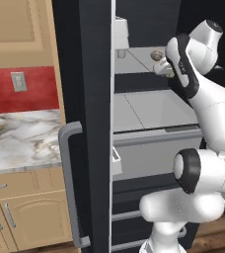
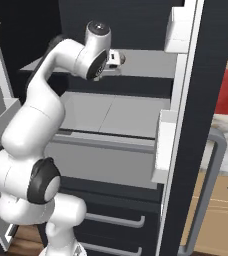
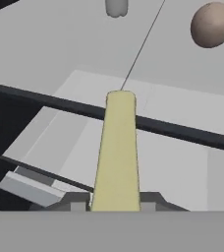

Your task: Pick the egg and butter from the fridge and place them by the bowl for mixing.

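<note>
Butter (image 3: 117,147) sits nearest my hand camera, a pale yellow stick rising from between the two dark fingertips (image 3: 70,201) at six o'clock and running up toward twelve. From what I see, the gripper (image 3: 115,203) is clamped together on its near end, one tip on each side.

Reading that view left to right: at about eight o'clock lies the edge of a lower grey shelf (image 3: 30,189); through the centre runs a dark rail (image 3: 182,132), which the stick crosses; at one o'clock the egg (image 3: 212,24) rests on the upper grey surface, well apart from the butter and not touched.

In the left base view, the fridge (image 1: 87,123) door stands open at nine o'clock, and the arm reaches in toward the upper shelf at about two o'clock, where I can just see the egg (image 1: 157,55) beside the wrist. In the right base view the gripper (image 2: 117,59) is at eleven o'clock, over the same shelf (image 2: 146,64).

My judgement: the butter pick is the step in hand, with the grasp made. Next I'd need to draw the stick straight back out, clear of the shelf edge and the door bins, then swing toward the bowl. The egg is left to fetch afterwards. The bowl I cannot locate from here.
</note>
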Controlling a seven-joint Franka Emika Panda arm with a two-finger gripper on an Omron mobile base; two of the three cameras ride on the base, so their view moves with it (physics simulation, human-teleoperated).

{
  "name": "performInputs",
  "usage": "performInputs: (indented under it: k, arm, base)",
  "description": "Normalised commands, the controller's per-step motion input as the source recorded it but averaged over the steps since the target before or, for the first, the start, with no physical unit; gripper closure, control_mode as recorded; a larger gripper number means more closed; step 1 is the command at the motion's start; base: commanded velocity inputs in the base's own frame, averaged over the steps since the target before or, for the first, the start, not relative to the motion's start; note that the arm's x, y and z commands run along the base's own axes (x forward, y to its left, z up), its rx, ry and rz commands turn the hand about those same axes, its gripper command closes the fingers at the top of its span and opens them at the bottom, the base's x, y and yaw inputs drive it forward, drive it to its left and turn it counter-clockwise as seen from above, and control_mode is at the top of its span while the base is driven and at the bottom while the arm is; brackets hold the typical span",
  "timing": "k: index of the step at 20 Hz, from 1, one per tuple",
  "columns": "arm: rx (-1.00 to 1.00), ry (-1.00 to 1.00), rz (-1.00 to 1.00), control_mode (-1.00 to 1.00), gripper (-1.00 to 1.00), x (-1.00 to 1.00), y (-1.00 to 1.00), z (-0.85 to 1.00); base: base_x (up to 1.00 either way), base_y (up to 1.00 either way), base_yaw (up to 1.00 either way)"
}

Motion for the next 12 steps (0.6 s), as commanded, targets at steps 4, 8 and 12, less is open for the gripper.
performInputs:
  k: [4,8,12]
  arm:
    - [0.0,-0.04,-0.04,-1.0,1.0,-0.9,0.02,0.0]
    - [0.02,-0.06,-0.02,-1.0,1.0,-0.94,0.03,0.0]
    - [0.09,-0.02,-0.02,-1.0,1.0,-0.92,0.0,-0.05]
  base:
    - [0.0,0.0,0.0]
    - [0.0,0.0,0.0]
    - [0.0,0.0,0.0]
